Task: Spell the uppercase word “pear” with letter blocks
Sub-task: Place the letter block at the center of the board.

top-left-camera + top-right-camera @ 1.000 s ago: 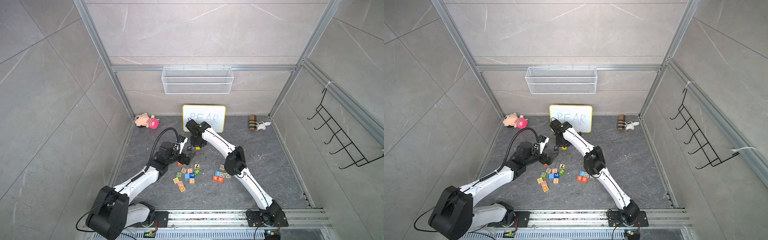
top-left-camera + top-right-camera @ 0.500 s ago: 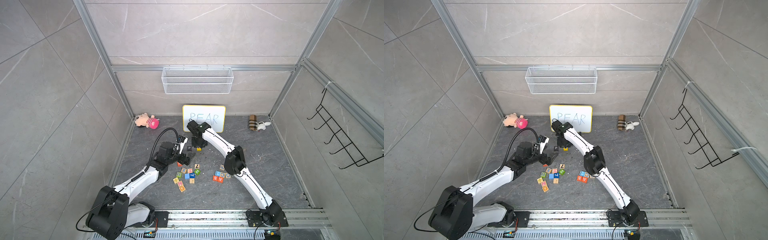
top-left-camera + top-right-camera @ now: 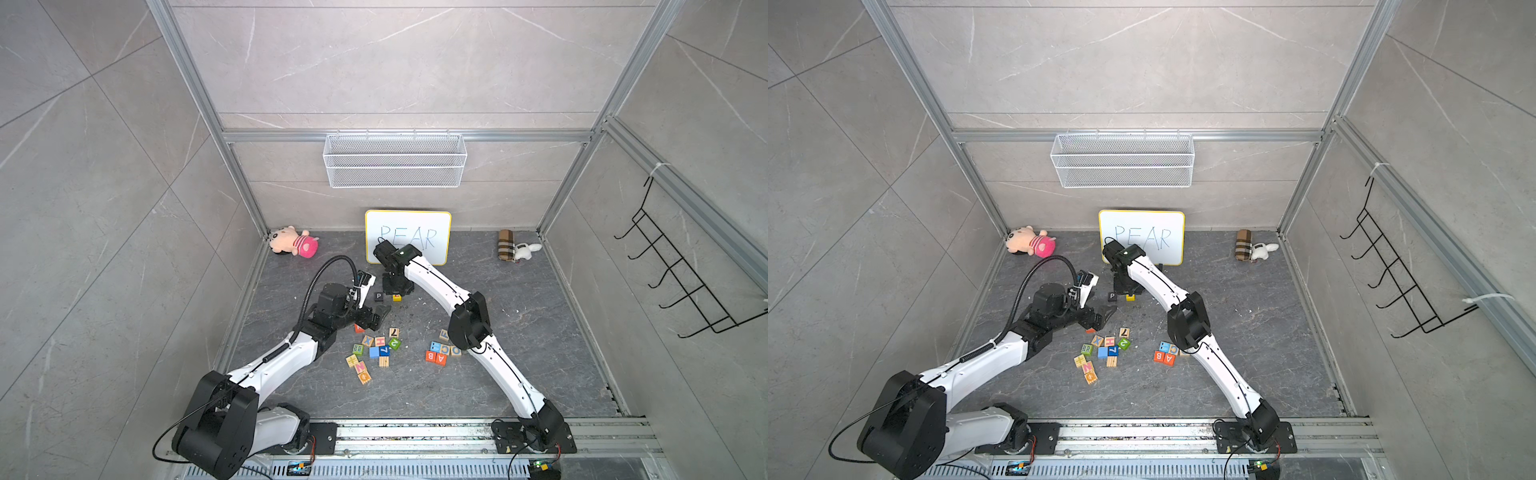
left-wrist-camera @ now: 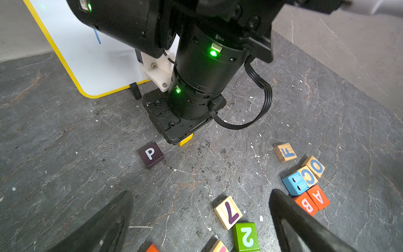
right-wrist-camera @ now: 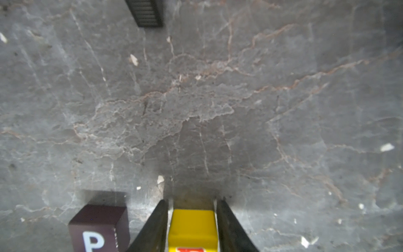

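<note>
The right claw point(image 5: 192, 205) was seen at the bench point(image 5: 196, 98) with the yellow E block point(image 5: 193, 227) between its fingers; whether the block was clamped could not be told. The black P block point(image 3: 378, 296) was seen just left of it, at mid-frame in both top views, below the whiteboard point(image 3: 407, 237). The left claw point(image 4: 200, 193) was held wide open. The orange-red A block point(image 3: 441, 359) was seen lower right of centre.
</note>
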